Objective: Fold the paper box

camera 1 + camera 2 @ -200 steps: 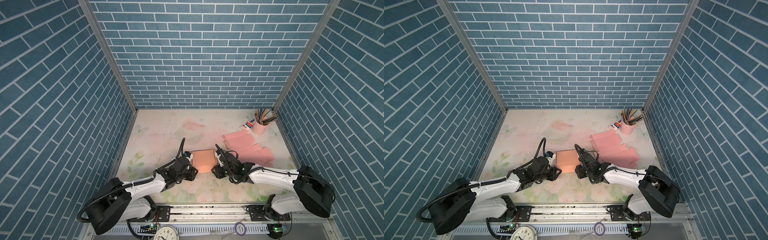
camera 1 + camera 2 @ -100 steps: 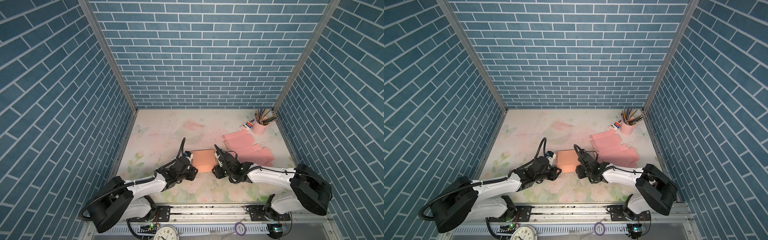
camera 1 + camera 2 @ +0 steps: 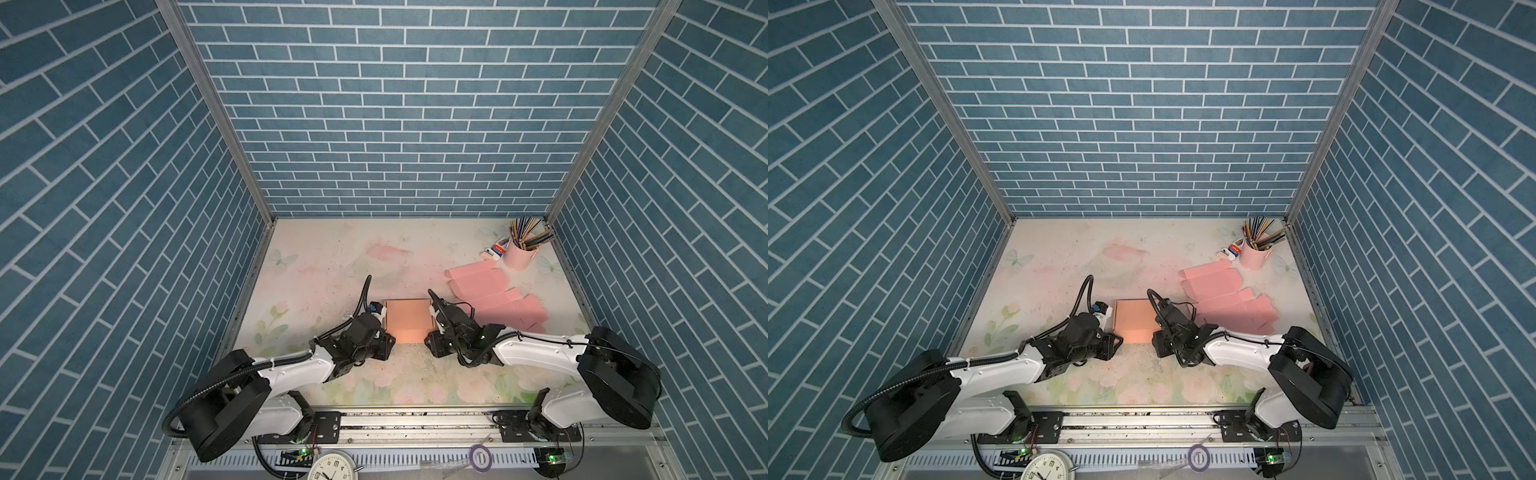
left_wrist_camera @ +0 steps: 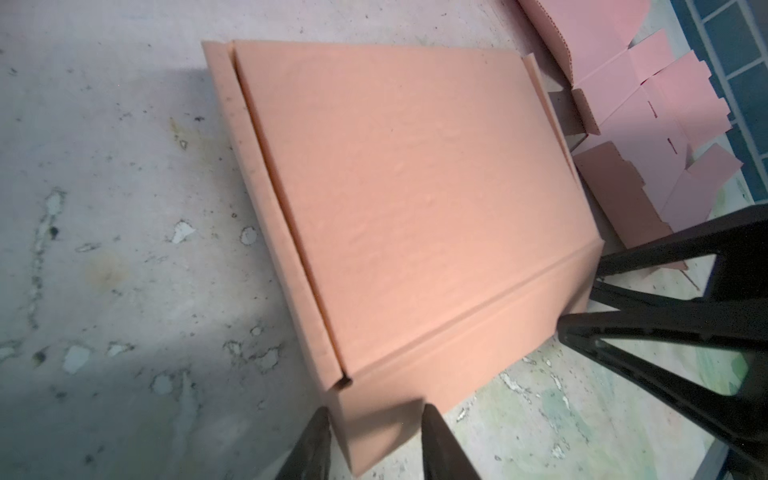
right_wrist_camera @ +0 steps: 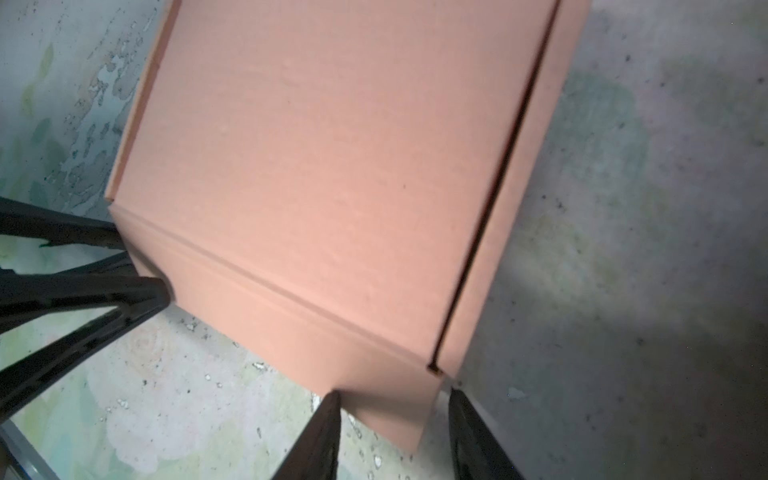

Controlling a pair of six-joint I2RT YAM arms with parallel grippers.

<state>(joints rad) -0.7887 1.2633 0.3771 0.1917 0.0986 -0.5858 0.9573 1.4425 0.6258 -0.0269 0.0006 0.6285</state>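
Where the two arms meet in both top views, the paper box (image 3: 407,320) (image 3: 1136,320) lies closed and flat on the table (image 3: 332,266), toward 6 o'clock from its middle. The left gripper (image 3: 390,338) is at the box's 7 o'clock corner and the right gripper (image 3: 430,337) at its 5 o'clock corner. Flat pink sheets (image 3: 494,299) lie at the box's 2 o'clock, with a pink pencil cup (image 3: 517,257) beyond them.

In the left wrist view, the left gripper (image 4: 376,409) has its jaws about half spread, astride a box (image 4: 415,199) corner with both fingers against the cardboard. The right gripper (image 4: 582,297) touches the neighbouring corner.

In the right wrist view, the right gripper (image 5: 394,392) likewise clasps its corner of the box (image 5: 332,166) with half-spread jaws, and the left gripper (image 5: 143,266) presses the next corner.
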